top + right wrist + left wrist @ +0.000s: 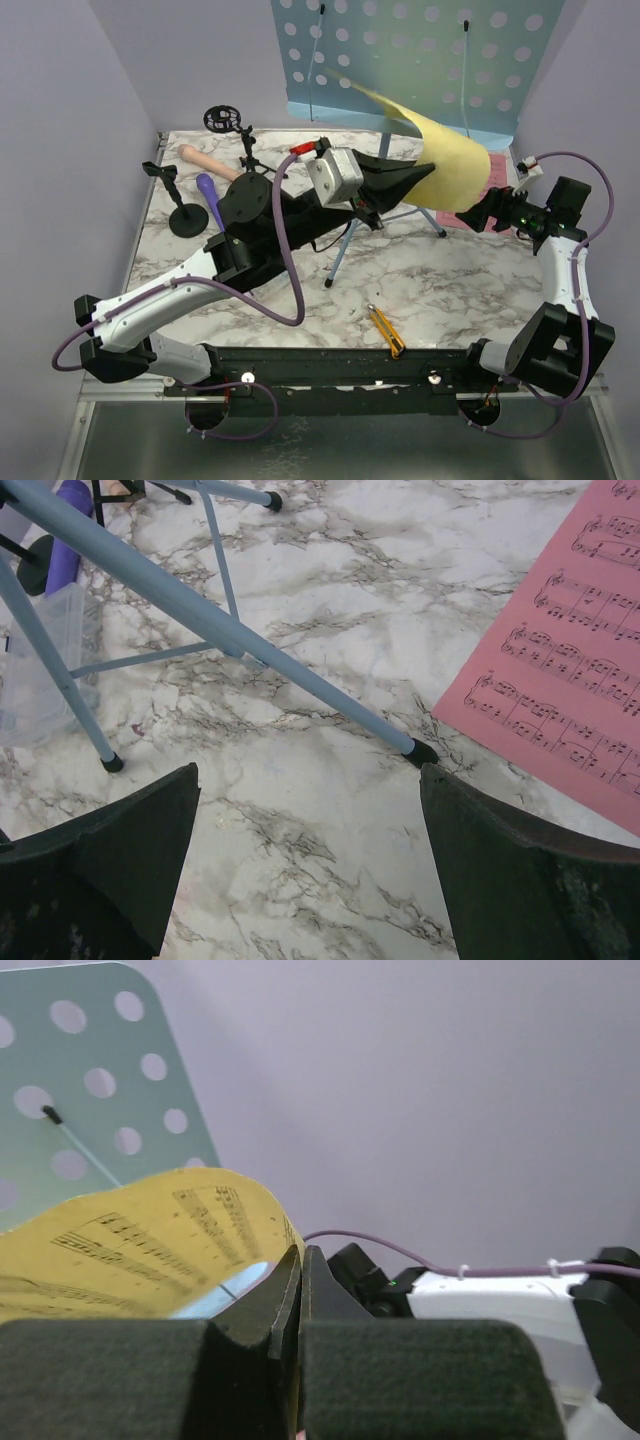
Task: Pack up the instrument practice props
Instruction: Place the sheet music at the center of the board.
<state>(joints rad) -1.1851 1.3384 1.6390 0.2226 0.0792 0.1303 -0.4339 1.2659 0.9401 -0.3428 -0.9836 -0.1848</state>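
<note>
On the marble table (440,290), seen from the near edge with the far wall at 12 o'clock:

- Music rack (400,50), light blue, perforated. At 12 o'clock, upright against the back wall; its tripod legs (345,250) splay down toward the table's middle.
- Yellow page (450,165), printed with notation. Curled in the air in front of the rack, between 12 and 2 o'clock. Upper corner lies across the rack face; contact there cannot be told.
- Left gripper (425,175). Reaches across the middle; jaws closed tight on the lower edge of the yellow page, as its wrist view confirms (301,1260).
- Pink page (570,660). Flat on the table at 2 to 3 o'clock, one rack foot just beside its edge.
- Right gripper (478,216). At 3 o'clock, low over bare marble beside the pink page; jaws spread wide, holding nothing.
- Beige microphone (205,160) and purple microphone (212,200). Lying at 10 o'clock, close together.
- Two black mic mounts: a round-based one (185,215) at 9 to 10 o'clock, a ring-topped one (225,120) at 11 o'clock.
- Utility knife (385,330), yellow and black, at 6 o'clock.
- Clear box (40,670), left of the rack legs.
</note>
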